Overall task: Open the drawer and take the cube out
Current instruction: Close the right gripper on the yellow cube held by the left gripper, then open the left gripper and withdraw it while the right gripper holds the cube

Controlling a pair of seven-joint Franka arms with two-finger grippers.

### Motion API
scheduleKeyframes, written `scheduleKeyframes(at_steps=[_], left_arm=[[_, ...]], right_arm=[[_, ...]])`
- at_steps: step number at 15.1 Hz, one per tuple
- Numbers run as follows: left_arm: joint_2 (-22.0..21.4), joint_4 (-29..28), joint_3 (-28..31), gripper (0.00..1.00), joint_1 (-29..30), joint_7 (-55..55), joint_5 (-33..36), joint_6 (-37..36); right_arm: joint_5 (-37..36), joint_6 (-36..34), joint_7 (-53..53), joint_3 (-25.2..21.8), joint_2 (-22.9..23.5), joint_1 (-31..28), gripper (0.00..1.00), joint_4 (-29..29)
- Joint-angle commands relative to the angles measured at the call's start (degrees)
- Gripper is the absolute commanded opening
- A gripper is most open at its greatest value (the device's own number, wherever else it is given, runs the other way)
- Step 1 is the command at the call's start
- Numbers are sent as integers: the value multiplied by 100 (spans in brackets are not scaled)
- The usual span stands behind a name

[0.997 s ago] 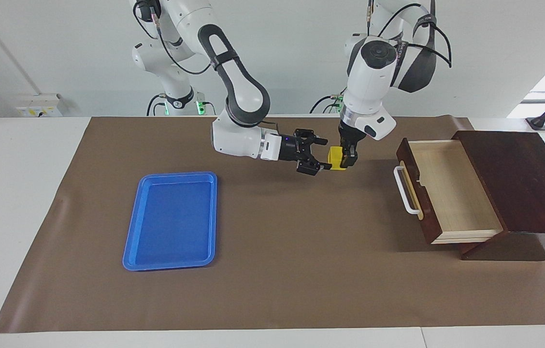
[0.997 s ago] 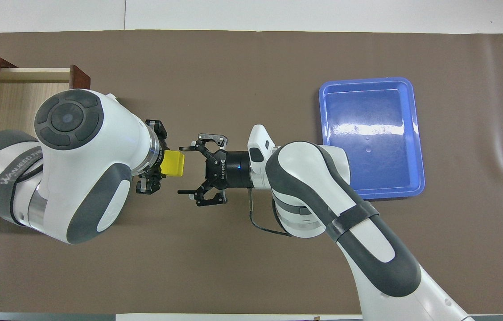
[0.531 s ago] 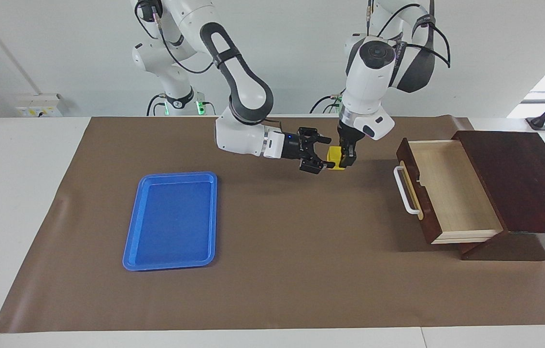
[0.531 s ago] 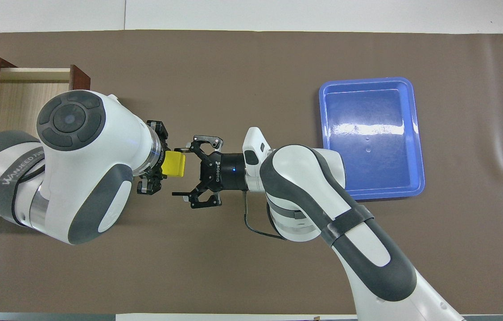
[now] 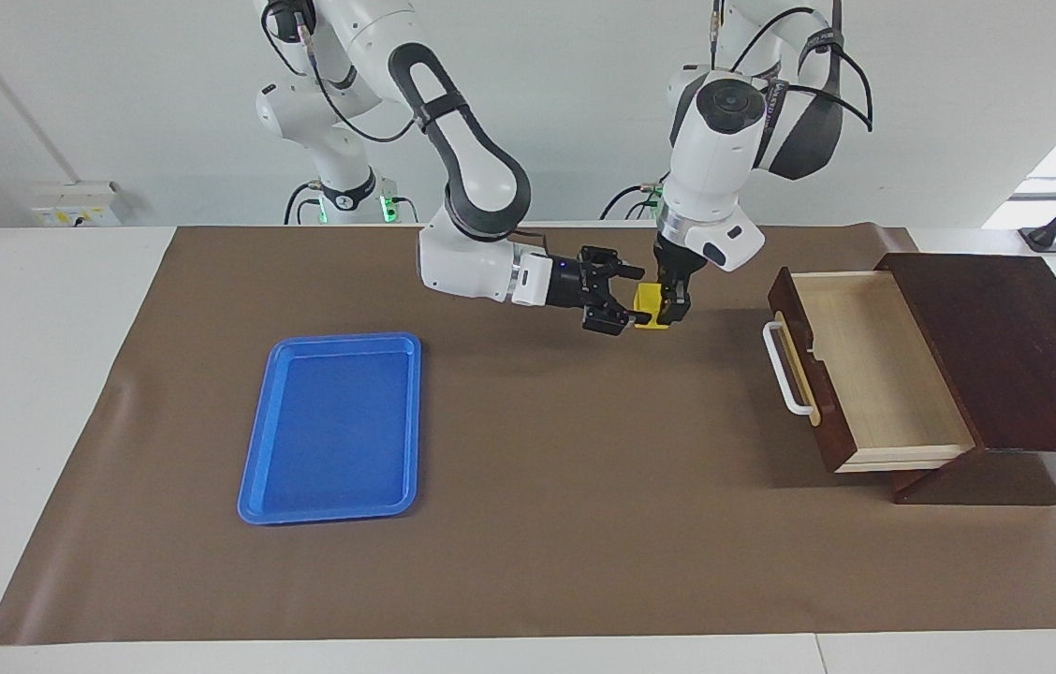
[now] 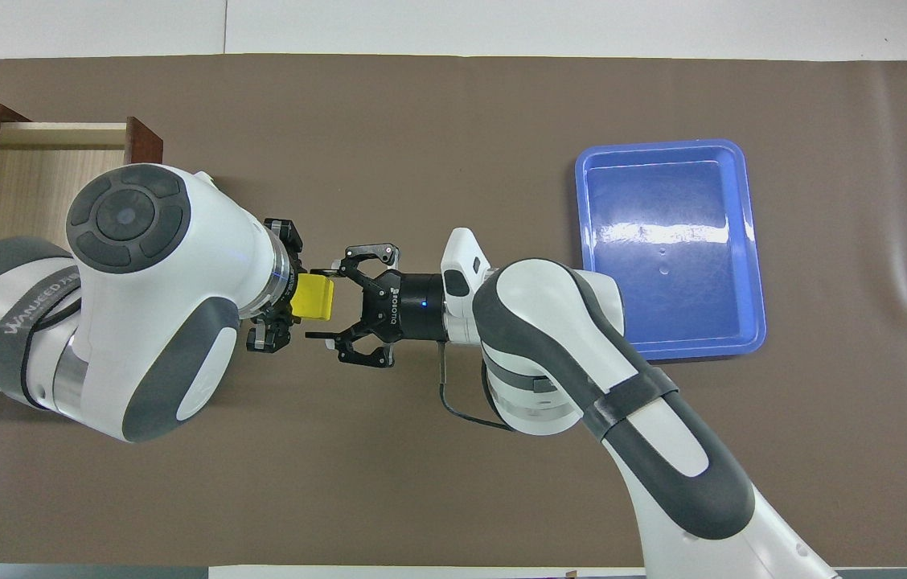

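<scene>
Handover step, drawer point(image 5: 865, 374) already open. Left gripper point(image 5: 671, 304) clamped on cube point(image 5: 648, 301) above mat; right gripper point(image 5: 633, 309) fingers around cube, grip unconfirmed. Next: right secures, left releases.

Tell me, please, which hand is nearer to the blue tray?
Right. The right hand is at the cube over the mat's middle; the left hand, holding the cube, hangs toward the drawer, away from the blue tray.
</scene>
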Motion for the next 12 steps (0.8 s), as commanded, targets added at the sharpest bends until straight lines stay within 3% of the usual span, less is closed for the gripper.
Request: scheduleKeyframes(at_steps=[1, 9, 10, 11, 12], left_arm=[[-196, -209, 60, 0, -79, -56, -83, 158], [-187, -209, 60, 0, -79, -38, -83, 149], [-187, -200, 60, 25, -79, -29, -83, 158], [-187, -200, 60, 67, -79, -3, -83, 158], [-187, -191, 68, 100, -71, 41, -83, 149]], right_arm=[[195, -18, -220, 33, -25, 79, 0, -27], [99, -18, -281, 33, -69, -27, 0, -10], [99, -18, -273, 24, -78, -27, 0, -1], [99, -18, -273, 33, -87, -27, 0, -1], [99, -26, -264, 33, -87, -36, 0, -1]])
